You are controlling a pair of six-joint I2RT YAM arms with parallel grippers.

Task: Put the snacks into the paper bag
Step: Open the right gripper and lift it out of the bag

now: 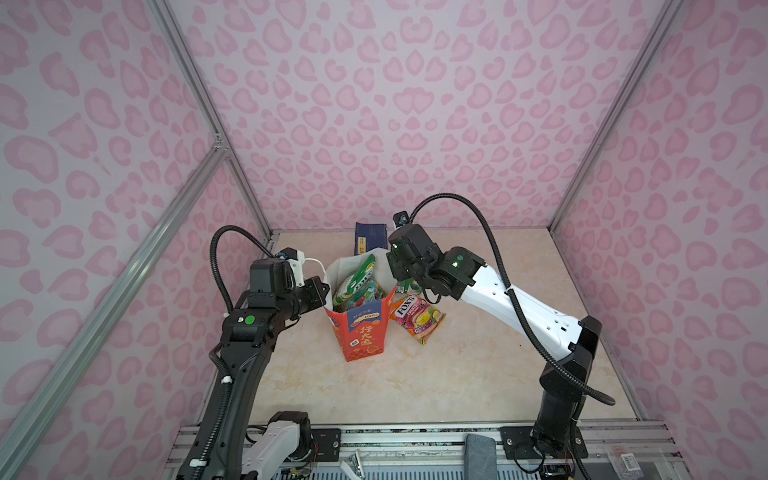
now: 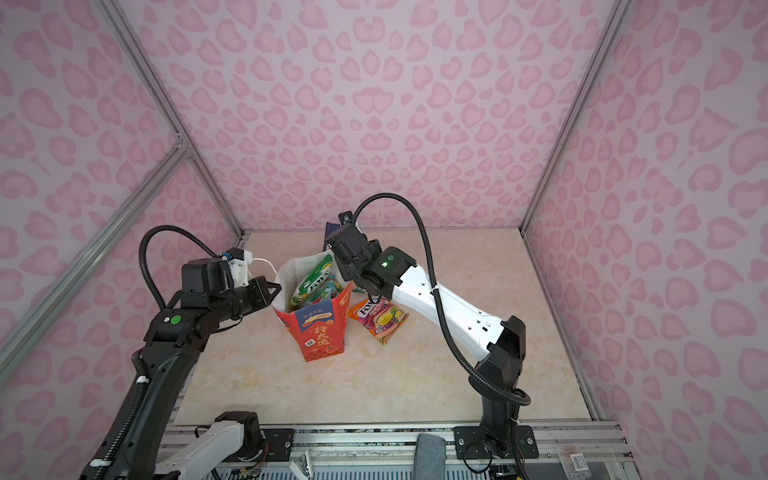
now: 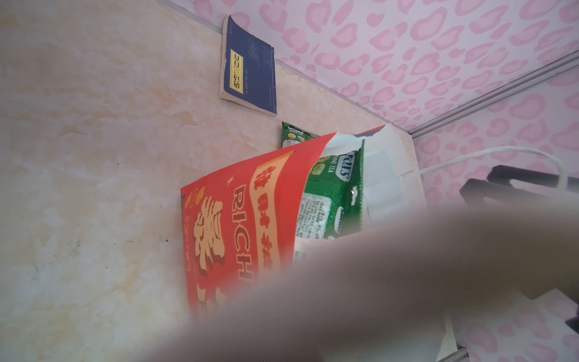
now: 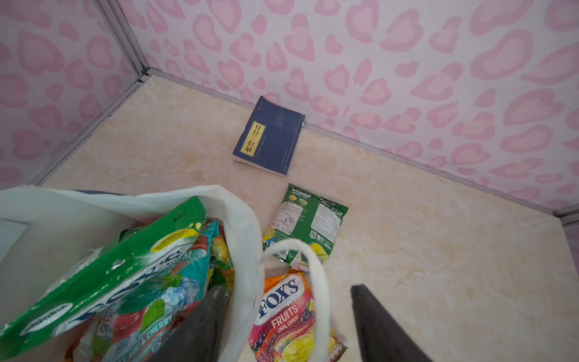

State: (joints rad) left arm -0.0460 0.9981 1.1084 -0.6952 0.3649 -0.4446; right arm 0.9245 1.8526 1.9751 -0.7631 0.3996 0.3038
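Observation:
The red-orange paper bag (image 1: 360, 332) (image 2: 323, 332) stands open mid-table, with several snacks in it; a green packet (image 1: 358, 275) (image 4: 103, 272) lies on top. My left gripper (image 1: 323, 293) (image 2: 274, 289) is shut on the bag's left rim; its jaws are blurred out in the left wrist view. My right gripper (image 4: 287, 289) is open and straddles the bag's right wall and a white cord handle (image 4: 313, 272), one finger inside the bag, one outside. An orange FOX'S packet (image 1: 417, 318) (image 4: 288, 316) and a green packet (image 4: 308, 219) (image 3: 294, 138) lie on the table right of the bag.
A dark-blue booklet (image 4: 269, 138) (image 1: 370, 237) lies flat against the back wall behind the bag. Pink patterned walls with aluminium posts close in three sides. A grey pad (image 1: 480, 455) sits on the front rail between the arm bases.

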